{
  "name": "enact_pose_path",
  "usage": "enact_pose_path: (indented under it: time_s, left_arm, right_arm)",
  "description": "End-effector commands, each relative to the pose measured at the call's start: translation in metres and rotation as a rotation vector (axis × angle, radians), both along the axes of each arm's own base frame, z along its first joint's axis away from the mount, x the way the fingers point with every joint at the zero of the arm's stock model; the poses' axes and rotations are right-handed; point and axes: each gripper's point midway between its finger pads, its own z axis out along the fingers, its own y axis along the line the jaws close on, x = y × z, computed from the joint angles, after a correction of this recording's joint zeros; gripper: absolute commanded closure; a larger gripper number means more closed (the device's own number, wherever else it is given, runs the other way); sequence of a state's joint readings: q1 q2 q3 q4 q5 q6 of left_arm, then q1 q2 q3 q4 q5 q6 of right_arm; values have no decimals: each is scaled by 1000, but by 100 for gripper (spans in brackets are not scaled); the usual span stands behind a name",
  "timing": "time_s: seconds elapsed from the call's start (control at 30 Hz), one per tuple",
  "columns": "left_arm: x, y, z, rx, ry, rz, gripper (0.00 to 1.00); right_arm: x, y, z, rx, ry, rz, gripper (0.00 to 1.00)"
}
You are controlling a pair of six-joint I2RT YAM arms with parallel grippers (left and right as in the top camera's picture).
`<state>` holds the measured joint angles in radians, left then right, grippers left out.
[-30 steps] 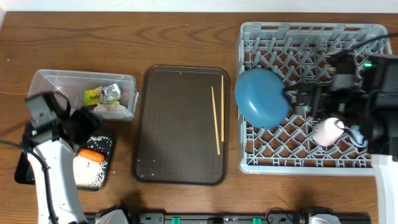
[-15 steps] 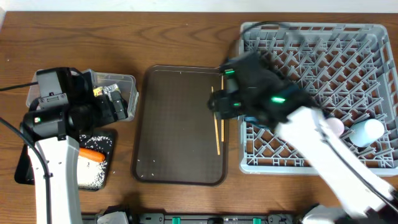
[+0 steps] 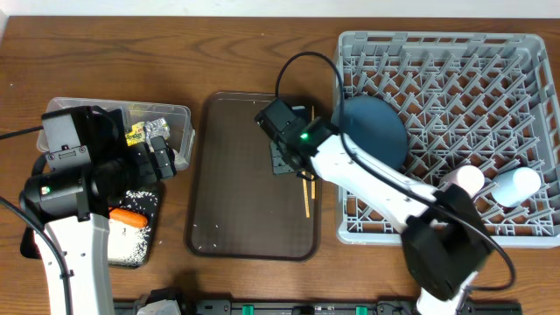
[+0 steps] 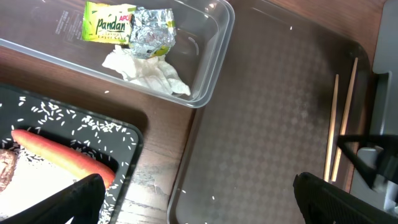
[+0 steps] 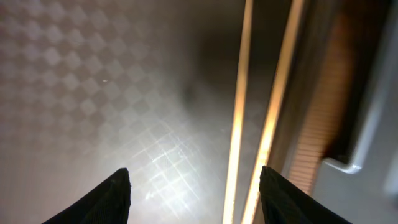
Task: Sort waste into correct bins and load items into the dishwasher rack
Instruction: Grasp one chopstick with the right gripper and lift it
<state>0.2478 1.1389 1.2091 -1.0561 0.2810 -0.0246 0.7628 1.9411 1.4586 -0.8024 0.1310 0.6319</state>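
We take the dark-brown serving tray (image 3: 245, 175) as our mark on the counter (image 3: 131, 52). The dishwasher rack (image 3: 472, 87) stands just beside one long edge of the tray. The blue plate (image 3: 381, 131) sits in the part of the rack nearest the tray, and the pink cup (image 3: 459, 179) and light-blue cup (image 3: 516, 184) stand further from it. Off the tray's opposite edge, the clear tub (image 4: 205, 37) holds the snack wrapper (image 4: 127, 25) and the tissue (image 4: 146, 71). The black tray (image 4: 37, 102) next to the tub carries the carrot (image 4: 62, 155) and the rice (image 4: 50, 112).

The chopsticks (image 5: 239, 93) lie flat on the serving tray, side by side and nearly parallel, along its rack-side edge. The right jaws hang low over them, partway open and holding nothing. One stick runs between the fingertips, while the other lines up roughly with the rack-side finger. The left jaws are spread wide and empty, near the tray's tub-side edge.

We judge the sticks to be very light, stiff, thin and smooth. They are apt to roll or scissor apart, and lying flat they give the jaws little to bite on. We would take both together near their middle, with the jaws square across their length and the tips brought right down to the tray surface. The tray's raised rim sits close on the rack side and may crowd that finger, so one stick could be left behind
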Motion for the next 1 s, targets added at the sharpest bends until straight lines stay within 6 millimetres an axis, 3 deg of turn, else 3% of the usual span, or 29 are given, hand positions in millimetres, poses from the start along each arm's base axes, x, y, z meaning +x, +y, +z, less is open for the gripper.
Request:
enact_pose_path:
  time_s: [0.0, 0.3, 0.37, 0.5, 0.57, 0.63, 0.8, 0.97]
  left_arm:
    - [2, 4, 6, 21, -11, -1, 2]
    - [2, 4, 6, 21, -11, -1, 2]
    - [2, 4, 6, 21, -11, -1, 2]
    - [2, 4, 6, 21, -11, -1, 2]
    - [2, 4, 6, 21, -11, -1, 2]
    - [2, 4, 6, 21, -11, -1, 2]
    - [2, 4, 6, 21, -11, -1, 2]
    - [2, 4, 6, 21, -11, -1, 2]
  right_arm:
    - [8, -7, -21, -2, 37, -84, 43]
    - [22, -20, -58, -52, 51, -164, 46]
    - [18, -12, -66, -22, 85, -131, 48]
    - [11, -9, -82, -15, 136, -132, 62]
    - [9, -8, -87, -15, 150, -134, 76]
    - [11, -5, -87, 0, 145, -132, 96]
    - [24, 8, -61, 11, 67, -17, 99]
    - [29, 21, 10, 88, -37, 98, 99]
